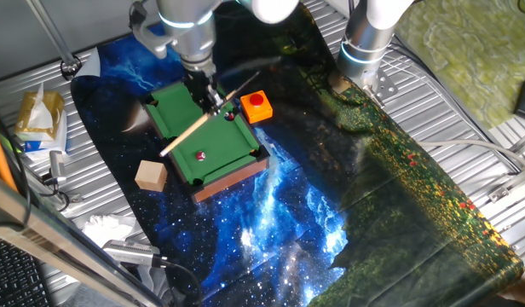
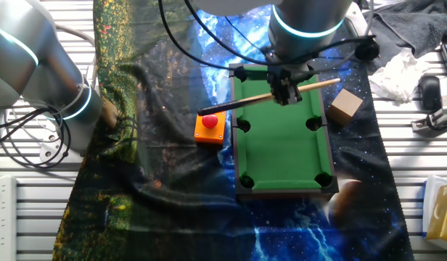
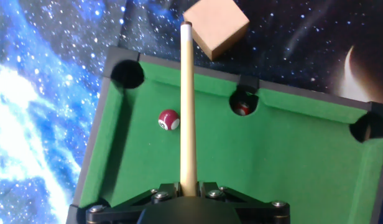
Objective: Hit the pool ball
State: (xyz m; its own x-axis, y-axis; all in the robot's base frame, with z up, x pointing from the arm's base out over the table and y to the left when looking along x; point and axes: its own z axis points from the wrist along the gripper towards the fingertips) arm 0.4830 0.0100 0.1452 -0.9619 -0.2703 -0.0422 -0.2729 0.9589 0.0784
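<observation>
Green felt covers the mini pool table [image 3: 291, 162], where the pool ball [image 3: 169, 119] lies just left of the wooden cue [image 3: 188, 106]. The end effector [image 3: 189, 190] clenches the cue's middle at 6 o'clock; the tip points to 12, near a tan cube [image 3: 216, 25]

felt [image 3: 285, 155] open w/ cue [image 3: 188, 106] crossing; wooden cube [image 3: 215, 26] just beyond rail.
</observation>
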